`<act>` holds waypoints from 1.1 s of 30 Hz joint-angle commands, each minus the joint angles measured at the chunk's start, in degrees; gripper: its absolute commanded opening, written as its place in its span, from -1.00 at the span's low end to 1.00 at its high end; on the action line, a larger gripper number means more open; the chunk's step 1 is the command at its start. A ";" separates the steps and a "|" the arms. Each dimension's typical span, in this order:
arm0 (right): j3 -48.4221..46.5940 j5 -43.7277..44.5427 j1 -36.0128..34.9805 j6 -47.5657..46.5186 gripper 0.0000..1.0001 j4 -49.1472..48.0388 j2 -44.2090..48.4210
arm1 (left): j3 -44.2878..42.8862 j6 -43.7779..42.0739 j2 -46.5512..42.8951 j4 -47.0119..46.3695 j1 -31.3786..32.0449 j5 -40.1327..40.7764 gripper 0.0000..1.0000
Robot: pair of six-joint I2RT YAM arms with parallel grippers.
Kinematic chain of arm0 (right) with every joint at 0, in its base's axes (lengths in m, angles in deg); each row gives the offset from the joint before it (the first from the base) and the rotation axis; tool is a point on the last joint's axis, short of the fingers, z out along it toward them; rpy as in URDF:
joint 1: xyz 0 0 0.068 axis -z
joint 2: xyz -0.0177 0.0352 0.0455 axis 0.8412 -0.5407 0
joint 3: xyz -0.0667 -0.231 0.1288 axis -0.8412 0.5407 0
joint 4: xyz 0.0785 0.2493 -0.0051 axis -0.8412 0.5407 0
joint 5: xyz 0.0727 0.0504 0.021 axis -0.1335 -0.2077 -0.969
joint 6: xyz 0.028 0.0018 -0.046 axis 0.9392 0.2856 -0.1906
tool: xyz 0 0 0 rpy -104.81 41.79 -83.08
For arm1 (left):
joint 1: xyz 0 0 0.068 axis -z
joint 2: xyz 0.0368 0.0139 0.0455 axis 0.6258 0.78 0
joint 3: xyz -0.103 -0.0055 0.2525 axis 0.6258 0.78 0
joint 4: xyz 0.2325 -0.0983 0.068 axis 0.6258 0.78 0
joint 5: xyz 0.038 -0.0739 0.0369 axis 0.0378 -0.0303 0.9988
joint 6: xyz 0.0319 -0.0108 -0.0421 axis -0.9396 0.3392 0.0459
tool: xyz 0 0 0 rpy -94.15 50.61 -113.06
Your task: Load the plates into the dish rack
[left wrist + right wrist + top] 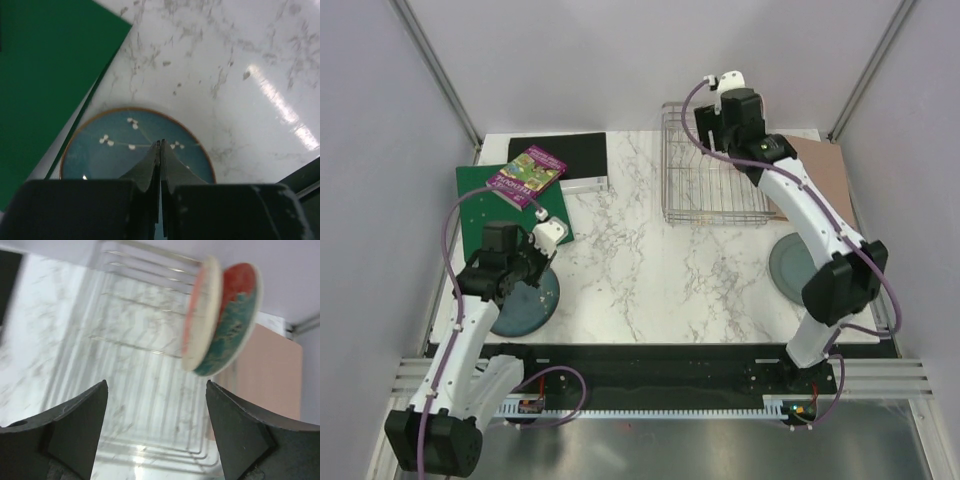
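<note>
A dark teal-blue plate [527,305] [100,155] with small white blossoms lies flat on the table near the left arm. My left gripper [528,272] [160,142] hangs over its far part, jaws pressed together with nothing between them. The wire dish rack [715,185] [140,340] stands at the back right. Two plates stand on edge in it: a cream-and-pink one [200,315] and a red-and-teal one [235,315]. My right gripper [712,132] [156,385] is above the rack, open and empty, a little short of those plates. A grey-green plate [790,265] lies flat by the right arm, partly hidden.
A green binder [480,205] [45,85] lies beside the teal plate, with a magenta book [527,172] on it. A black pad [560,155] sits at the back. A brown board [830,170] [270,375] lies right of the rack.
</note>
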 commanded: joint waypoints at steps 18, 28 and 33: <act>19.41 -65.97 -17.23 11.60 0.63 -6.89 -4.52 | -1.64 -15.74 9.11 3.91 -29.60 -3.78 0.18; 5.00 -76.12 -28.48 32.07 0.59 -23.07 -28.52 | -7.80 -0.37 2.61 4.96 -32.25 -3.70 0.61; 0.78 -76.03 -29.63 38.33 0.57 -29.31 -34.85 | -9.20 3.25 0.05 9.18 -32.25 -5.10 0.72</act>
